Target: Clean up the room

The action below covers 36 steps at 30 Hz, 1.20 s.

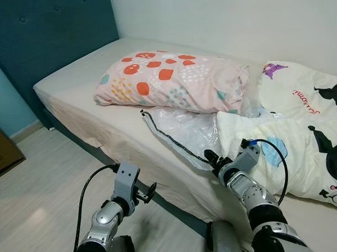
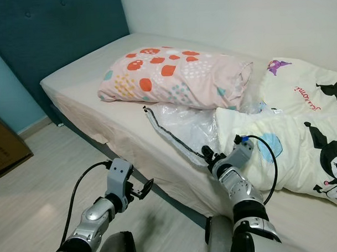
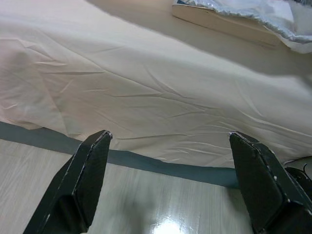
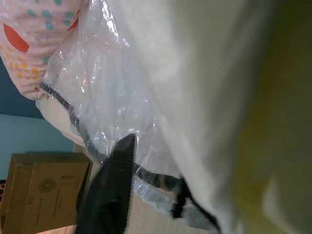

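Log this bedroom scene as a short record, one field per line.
place: bed against a dark blue headboard
on bed: patterned pillow, clear plastic bag, cartoon-print blanket
right gripper: at the bed's edge, fingers parted at the plastic bag's dark zipper edge
left gripper: open, over the floor beside the bed, holding nothing
nearby: cardboard box on the floor

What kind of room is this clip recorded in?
Most likely a bedroom: a bed with a padded teal headboard, a patterned pillow and a cartoon-print blanket. The right gripper is at a clear plastic bag on the mattress.
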Tool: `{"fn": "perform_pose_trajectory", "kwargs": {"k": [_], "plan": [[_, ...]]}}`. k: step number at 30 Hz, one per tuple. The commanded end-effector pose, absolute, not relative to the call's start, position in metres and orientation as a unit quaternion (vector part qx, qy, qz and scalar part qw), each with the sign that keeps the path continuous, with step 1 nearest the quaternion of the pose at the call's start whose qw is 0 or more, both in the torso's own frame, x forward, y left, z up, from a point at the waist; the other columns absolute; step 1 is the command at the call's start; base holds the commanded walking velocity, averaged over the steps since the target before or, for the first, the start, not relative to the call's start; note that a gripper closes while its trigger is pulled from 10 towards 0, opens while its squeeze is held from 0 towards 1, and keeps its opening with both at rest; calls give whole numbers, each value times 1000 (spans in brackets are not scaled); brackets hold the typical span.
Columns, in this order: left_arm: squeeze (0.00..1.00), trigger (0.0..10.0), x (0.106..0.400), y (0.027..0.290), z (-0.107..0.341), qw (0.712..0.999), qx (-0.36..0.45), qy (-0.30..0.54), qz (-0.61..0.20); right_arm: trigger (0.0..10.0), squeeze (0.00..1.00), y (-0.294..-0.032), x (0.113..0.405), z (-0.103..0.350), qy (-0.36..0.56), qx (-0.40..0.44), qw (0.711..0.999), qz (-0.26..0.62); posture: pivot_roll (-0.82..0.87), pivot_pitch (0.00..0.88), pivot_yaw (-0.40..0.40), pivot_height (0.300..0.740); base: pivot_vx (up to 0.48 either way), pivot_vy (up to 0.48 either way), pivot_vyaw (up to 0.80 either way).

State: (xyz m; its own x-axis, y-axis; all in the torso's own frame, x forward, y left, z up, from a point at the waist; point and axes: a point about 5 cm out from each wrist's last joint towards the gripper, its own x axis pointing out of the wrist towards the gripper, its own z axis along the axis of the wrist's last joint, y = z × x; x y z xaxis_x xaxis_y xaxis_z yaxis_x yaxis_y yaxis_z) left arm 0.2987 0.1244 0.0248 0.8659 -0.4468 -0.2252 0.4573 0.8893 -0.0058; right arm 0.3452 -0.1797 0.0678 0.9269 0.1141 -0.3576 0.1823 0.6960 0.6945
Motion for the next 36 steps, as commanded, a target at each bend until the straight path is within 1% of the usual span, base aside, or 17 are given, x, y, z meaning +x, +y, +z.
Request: {"fn": "perform_pose_trajectory", "kwargs": {"k": [1,13,15,16,17,18,19,20,21,22,23,24,26,31,33,35,36], "plan": [[0,10000,295,129,21,964,36,122,-235,0,0,-178,350,76,172,391,904,-8,-86,98,35,570,0,0,0],[0,10000,297,127,22,964,36,122,-234,0,0,-167,355,84,156,397,904,41,-93,84,35,570,0,0,0],[0,10000,299,126,23,964,37,121,-234,0,0,-151,353,89,157,395,898,115,-98,77,34,570,0,0,0],[0,10000,299,126,23,964,37,121,-234,0,0,-151,353,89,157,395,898,115,-98,77,34,570,0,0,0],[0,10000,300,125,24,964,37,120,-234,0,0,-139,350,93,157,388,892,173,-102,70,35,570,0,0,0],[0,10000,300,125,24,964,37,120,-234,0,0,-139,350,93,157,388,892,173,-102,70,35,570,0,0,0],[0,10000,301,124,25,964,37,119,-234,0,0,-127,345,99,151,377,883,234,-104,66,34,570,0,0,0],[0,10000,301,124,25,964,37,119,-234,0,0,-127,345,99,151,377,883,234,-104,66,34,570,0,0,0],[0,10000,302,123,26,964,37,118,-234,0,0,-118,339,105,142,370,873,284,-106,63,35,570,0,0,0],[0,10000,302,123,26,964,37,118,-234,0,0,-118,339,105,142,370,873,284,-106,63,35,570,0,0,0],[0,10000,303,122,27,964,37,117,-235,0,0,-110,334,109,139,361,863,326,-110,57,35,570,0,0,0],[0,10000,303,122,27,964,37,117,-235,0,0,-110,334,109,139,361,863,326,-110,57,35,570,0,0,0],[0,10000,304,121,27,964,37,116,-236,0,0,-101,326,111,136,344,850,376,-111,55,34,570,0,0,0],[0,10000,305,120,29,965,37,114,-235,0,0,-95,319,124,108,359,826,421,-112,53,33,570,0,0,0],[0,10000,306,119,30,965,35,113,-233,0,0,-89,308,146,65,375,787,485,-112,51,32,570,0,0,0],[0,10000,307,119,30,966,34,112,-231,0,0,-86,300,161,35,384,762,520,-112,49,31,570,0,0,0],[0,10000,307,119,30,966,34,112,-231,0,0,-86,300,161,35,384,762,520,-112,49,31,570,0,0,0]]}}
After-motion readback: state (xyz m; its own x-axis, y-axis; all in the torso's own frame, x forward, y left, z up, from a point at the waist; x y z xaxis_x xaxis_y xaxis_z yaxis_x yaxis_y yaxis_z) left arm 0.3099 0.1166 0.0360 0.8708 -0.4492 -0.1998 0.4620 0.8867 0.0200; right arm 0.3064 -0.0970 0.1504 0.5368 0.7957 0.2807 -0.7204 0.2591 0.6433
